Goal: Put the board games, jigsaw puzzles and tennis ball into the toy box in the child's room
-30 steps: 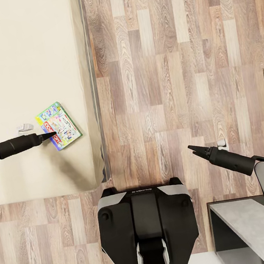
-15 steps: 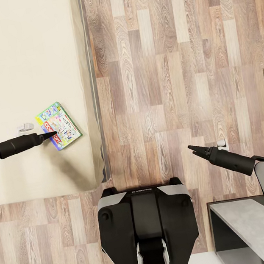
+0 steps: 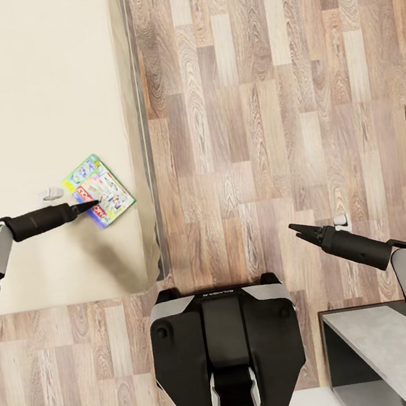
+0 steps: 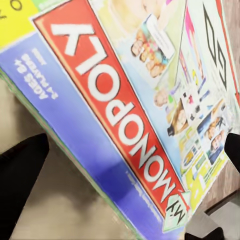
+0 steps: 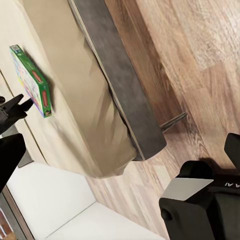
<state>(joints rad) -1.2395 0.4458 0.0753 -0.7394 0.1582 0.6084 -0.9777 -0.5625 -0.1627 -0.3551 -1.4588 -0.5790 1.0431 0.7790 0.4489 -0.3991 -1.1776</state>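
The green Monopoly board game [image 3: 98,191] is seen in the head view lying flat on the cream bed [image 3: 29,113], close to the bed's grey side frame [image 3: 145,140] and near its lower corner. The left pincer [image 3: 94,203] is reached over the mattress from the left, its dark tips laid at the box's near edge over the red title band. In the left wrist view the printed lid [image 4: 135,110] is seen close up, with the red band and the blue side strip readable, and the two black fingers [image 4: 20,170] are seen set wide apart, one at each side of the box and apparently clear of it, so nothing is gripped; this spread cannot be made out from the head camera. The right pincer [image 3: 298,229] is held over the wood-plank floor [image 3: 244,90], well apart from the bed, with its fingers set wide apart and nothing between them. In the right wrist view the box [image 5: 31,82] is seen edge-on across the mattress, together with the bed's grey frame and the robot's dark base [image 5: 200,210]. A grey-topped cabinet [image 3: 379,345] is seen at the lower right of the head view.
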